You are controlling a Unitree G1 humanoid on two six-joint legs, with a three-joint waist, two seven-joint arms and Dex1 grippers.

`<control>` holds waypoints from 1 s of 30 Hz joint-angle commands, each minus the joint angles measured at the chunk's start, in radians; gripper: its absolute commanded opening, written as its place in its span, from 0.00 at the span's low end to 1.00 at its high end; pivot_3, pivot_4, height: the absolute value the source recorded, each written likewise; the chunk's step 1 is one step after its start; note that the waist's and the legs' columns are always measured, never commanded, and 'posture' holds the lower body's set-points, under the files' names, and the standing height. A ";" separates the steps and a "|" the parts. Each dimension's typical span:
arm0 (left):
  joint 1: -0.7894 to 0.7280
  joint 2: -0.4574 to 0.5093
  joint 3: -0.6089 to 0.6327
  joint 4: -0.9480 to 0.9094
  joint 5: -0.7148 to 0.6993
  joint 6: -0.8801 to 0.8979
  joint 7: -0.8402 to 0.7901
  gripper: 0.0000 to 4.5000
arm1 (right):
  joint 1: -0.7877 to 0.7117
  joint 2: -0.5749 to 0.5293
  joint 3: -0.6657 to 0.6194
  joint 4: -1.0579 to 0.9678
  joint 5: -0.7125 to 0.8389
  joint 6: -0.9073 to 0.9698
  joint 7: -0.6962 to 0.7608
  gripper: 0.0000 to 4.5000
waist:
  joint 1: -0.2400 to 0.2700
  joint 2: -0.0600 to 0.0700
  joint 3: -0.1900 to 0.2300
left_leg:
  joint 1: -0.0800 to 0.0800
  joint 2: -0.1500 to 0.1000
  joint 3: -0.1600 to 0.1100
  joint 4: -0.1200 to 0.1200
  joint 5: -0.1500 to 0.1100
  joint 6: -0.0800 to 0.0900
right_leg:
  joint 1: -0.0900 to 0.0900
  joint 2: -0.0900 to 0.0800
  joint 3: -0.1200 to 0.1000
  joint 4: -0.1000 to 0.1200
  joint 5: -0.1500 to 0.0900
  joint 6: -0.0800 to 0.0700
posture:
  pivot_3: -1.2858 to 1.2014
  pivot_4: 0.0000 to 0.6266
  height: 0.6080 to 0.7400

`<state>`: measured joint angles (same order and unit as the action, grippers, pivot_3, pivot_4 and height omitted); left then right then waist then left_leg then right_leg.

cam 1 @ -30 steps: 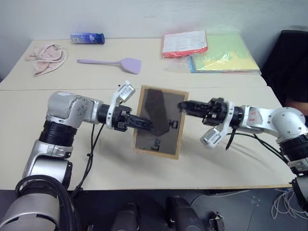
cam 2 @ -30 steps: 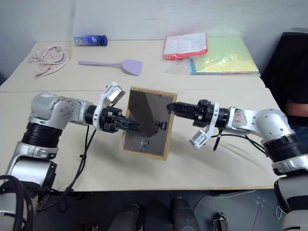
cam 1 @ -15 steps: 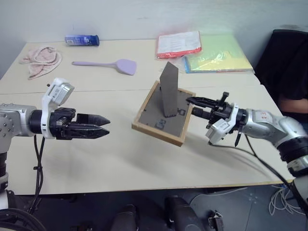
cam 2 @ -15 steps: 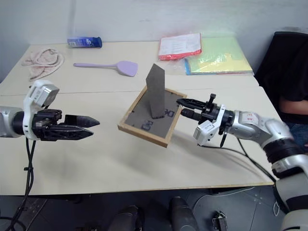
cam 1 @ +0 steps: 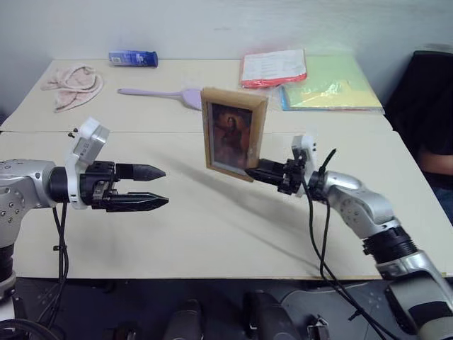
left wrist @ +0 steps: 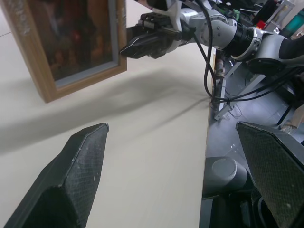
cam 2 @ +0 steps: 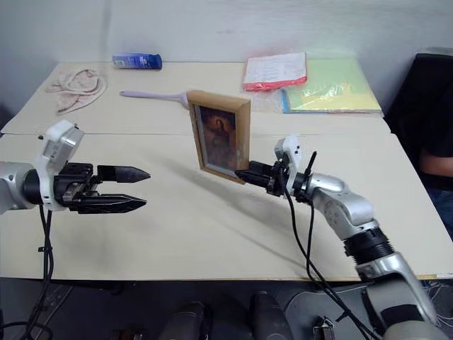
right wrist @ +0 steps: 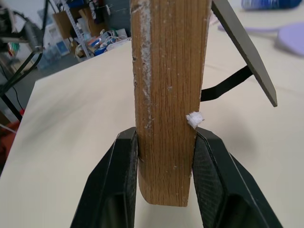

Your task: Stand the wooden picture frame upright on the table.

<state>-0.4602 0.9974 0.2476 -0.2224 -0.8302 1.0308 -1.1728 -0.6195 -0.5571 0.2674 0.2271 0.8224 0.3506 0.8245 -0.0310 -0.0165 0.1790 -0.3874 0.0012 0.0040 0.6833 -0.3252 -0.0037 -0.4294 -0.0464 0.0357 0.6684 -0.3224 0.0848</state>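
Right gripper, head views: its two black fingers are pinching the lower right edge of the small light-wood picture frame, which is hanging upright at picture centre above the pale cream table, portrait facing the camera. Left gripper is standing spread and empty at centre left. Left wrist view: frame is occupying the upper left. Right wrist view: both pads are clamping the bare wood edge; fold-out stand is splaying at upper right. Frame is likely light, rigid and fragile-fronted; grasp the wooden rim.
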 commanded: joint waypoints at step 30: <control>-0.111 -0.017 -0.139 0.107 0.082 -0.157 -0.049 1.00 | 0.626 -0.418 -0.737 -0.650 0.210 0.468 0.269 0.99 | 0.016 0.000 0.000 | 0.002 -0.001 0.001 0.000 -0.003 0.006 | 0.003 0.001 0.000 -0.007 0.000 0.000 | 0.52 0.24 1.00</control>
<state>-0.5577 0.9825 0.0956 -0.1307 -0.7648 0.9105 -1.2082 -0.0180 -0.9544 -0.3841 -0.3575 0.9013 0.7459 1.0478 -0.0147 -0.0167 0.1787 -0.3848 0.0018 0.0041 0.6823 -0.3287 0.0021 -0.4255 -0.0444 0.0358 0.6613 -0.3223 0.0851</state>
